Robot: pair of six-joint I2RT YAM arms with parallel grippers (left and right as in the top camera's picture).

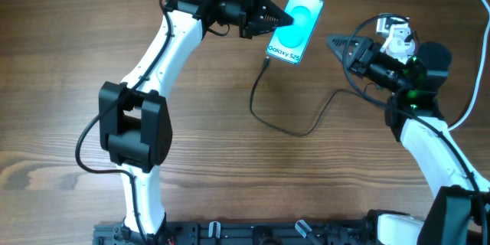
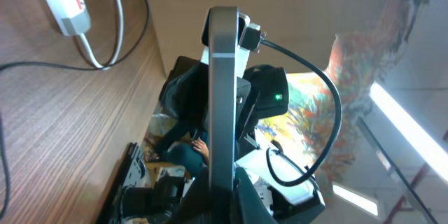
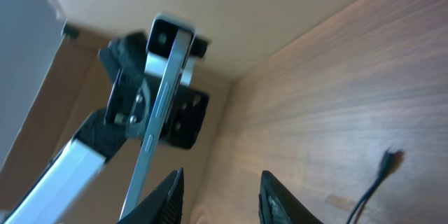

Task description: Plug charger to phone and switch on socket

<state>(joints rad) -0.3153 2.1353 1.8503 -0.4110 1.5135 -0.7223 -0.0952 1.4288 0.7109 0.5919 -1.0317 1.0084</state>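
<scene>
Overhead: phone is up off the bench, screen to the camera. Its long axis runs diagonally, "Galaxy S25" end toward the lower left. The left hand is clamped on its left edge, with the arm stretched long from the near side and its wrist at the far edge. The charger loops on the bench, its tip just below the phone's text end; can't tell from here if they meet. The right hand points at the phone from the right, a small gap between, elbow bent.

Left wrist: phone is edge-on and upright, pinched at the bottom by the left hand. The socket is top left on the bench, red mark showing, white lead curling off it.

Right wrist: fingers are spread apart w/ nothing between. The phone is ahead, edge-on and tilted. The charger tip lies on the bench, well apart from the phone.
</scene>
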